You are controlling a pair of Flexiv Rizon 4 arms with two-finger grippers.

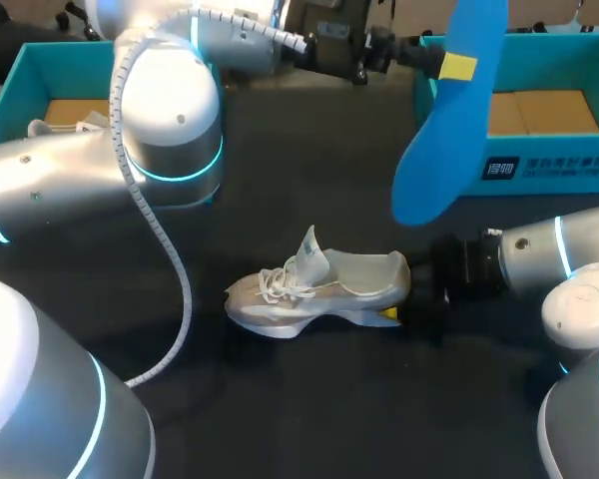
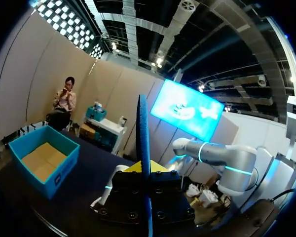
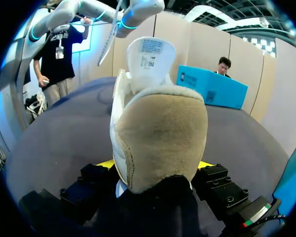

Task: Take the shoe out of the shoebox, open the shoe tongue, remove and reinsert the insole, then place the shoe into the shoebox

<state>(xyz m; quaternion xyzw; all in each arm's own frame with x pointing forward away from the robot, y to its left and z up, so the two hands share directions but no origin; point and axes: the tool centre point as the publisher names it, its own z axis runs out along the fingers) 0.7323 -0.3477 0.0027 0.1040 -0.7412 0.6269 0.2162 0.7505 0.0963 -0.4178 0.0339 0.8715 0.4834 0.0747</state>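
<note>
Since the right gripper (image 1: 404, 307) is clamped on the heel (image 3: 160, 136) of the shoe (image 1: 319, 289) mid-table, tongue (image 1: 311, 251) up, to steady it, the left gripper (image 1: 457, 67) can pinch the insole (image 1: 447, 130) aloft by the far-right shoebox (image 1: 544, 165), probably for reinserting.

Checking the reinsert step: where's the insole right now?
Head view: the blue insole is held aloft in the left tool at upper right, in front of the right shoebox, above the shoe.

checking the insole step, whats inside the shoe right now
The shoe has its tongue standing up, and its opening shows only pale lining. The blue insole is out, held in the air by the left gripper. The upper hides the toe end and floor.
</note>
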